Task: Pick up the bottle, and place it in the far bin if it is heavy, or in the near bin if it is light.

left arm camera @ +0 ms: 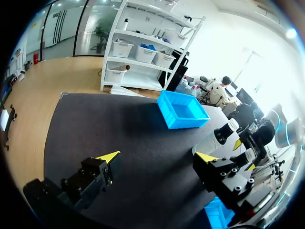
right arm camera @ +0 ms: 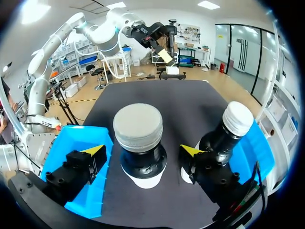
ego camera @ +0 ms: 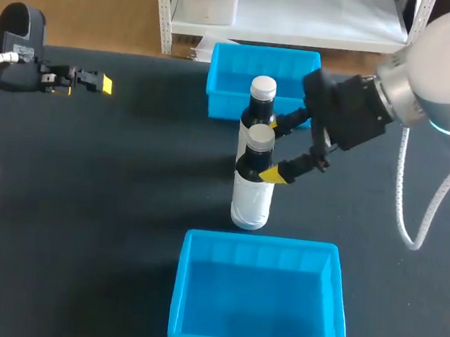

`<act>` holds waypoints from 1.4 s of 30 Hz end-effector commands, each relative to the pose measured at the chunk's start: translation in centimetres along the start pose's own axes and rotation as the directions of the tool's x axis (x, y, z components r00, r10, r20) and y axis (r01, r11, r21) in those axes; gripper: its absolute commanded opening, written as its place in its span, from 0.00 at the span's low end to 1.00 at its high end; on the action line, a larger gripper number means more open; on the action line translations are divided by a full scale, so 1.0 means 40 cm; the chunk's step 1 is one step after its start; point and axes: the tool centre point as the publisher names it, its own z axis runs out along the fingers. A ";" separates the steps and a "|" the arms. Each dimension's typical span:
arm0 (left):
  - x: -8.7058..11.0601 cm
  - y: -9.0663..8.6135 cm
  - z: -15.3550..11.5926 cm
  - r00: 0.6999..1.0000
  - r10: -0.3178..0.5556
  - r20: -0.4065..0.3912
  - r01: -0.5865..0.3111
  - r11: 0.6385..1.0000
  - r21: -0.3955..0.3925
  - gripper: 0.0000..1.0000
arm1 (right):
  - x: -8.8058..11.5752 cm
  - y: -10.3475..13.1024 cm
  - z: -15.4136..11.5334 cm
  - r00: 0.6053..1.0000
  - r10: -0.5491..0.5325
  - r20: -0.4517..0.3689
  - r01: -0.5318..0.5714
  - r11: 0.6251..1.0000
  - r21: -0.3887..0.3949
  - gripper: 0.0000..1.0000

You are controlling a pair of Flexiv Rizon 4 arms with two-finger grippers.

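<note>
Item: white plastic bottle, black-shouldered, grey-capped (ego camera: 251,200). Stood upright on the table between the far blue plastic bin (ego camera: 219,78) and the near blue plastic bin (ego camera: 186,294). Right gripper (ego camera: 274,148) is set astride its neck, fingers spread, nothing grasped. Left gripper (ego camera: 103,83) is likewise spread, well apart. Grasping, lifting, weighing and binning are judged outstanding.
</note>
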 end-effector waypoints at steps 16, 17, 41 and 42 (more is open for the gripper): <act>0.000 0.000 0.000 1.000 0.000 0.000 0.000 1.000 0.000 1.00 | -0.021 -0.008 0.039 1.000 0.004 0.031 -0.003 1.000 -0.014 1.00; 0.000 0.000 0.000 1.000 0.000 0.000 0.000 1.000 0.000 1.00 | -0.021 -0.008 0.040 1.000 0.004 0.031 -0.003 1.000 -0.015 1.00; 0.000 0.000 0.000 1.000 0.000 0.000 0.000 1.000 0.000 1.00 | -0.025 -0.003 0.024 1.000 -0.001 0.031 0.001 1.000 0.009 0.00; 0.000 0.000 0.000 1.000 0.000 0.000 0.000 1.000 0.000 1.00 | -0.026 -0.002 0.017 1.000 -0.003 0.030 0.002 1.000 0.015 0.00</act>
